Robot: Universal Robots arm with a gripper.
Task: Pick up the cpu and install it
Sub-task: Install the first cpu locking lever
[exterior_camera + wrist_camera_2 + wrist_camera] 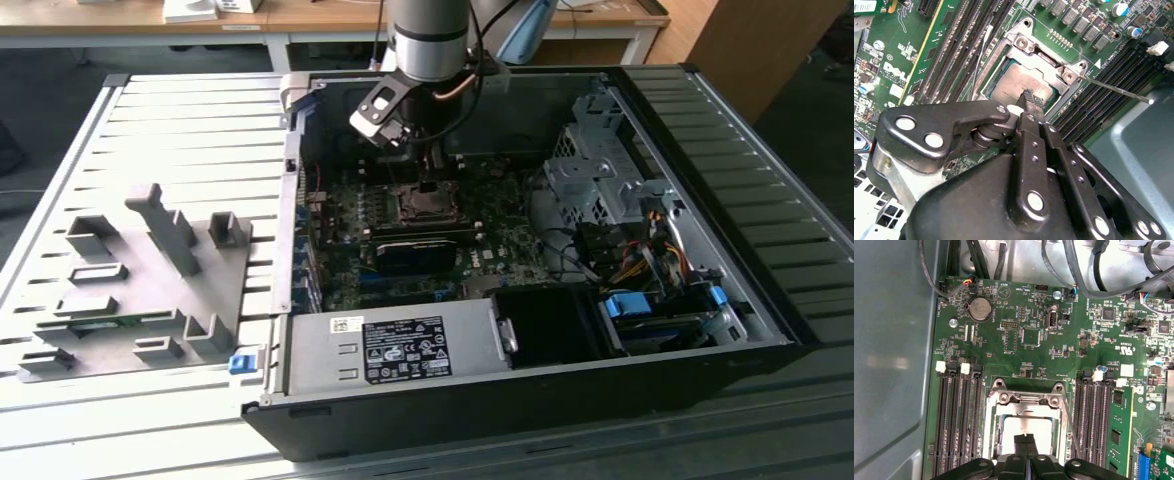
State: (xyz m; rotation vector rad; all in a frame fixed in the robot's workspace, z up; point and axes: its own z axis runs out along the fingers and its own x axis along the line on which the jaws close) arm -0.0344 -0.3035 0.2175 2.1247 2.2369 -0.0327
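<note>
Fingers pressed together, pinching nothing, tips right over the cpu, which sits in the socket directly beneath them, and if it's lying slightly skewed, a push from those tips could bend pins, I'd say.

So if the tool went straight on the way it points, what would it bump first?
Probably the cpu, the shiny square lying inside the socket frame. The tool points right at it, though how close is hard to judge.
</note>
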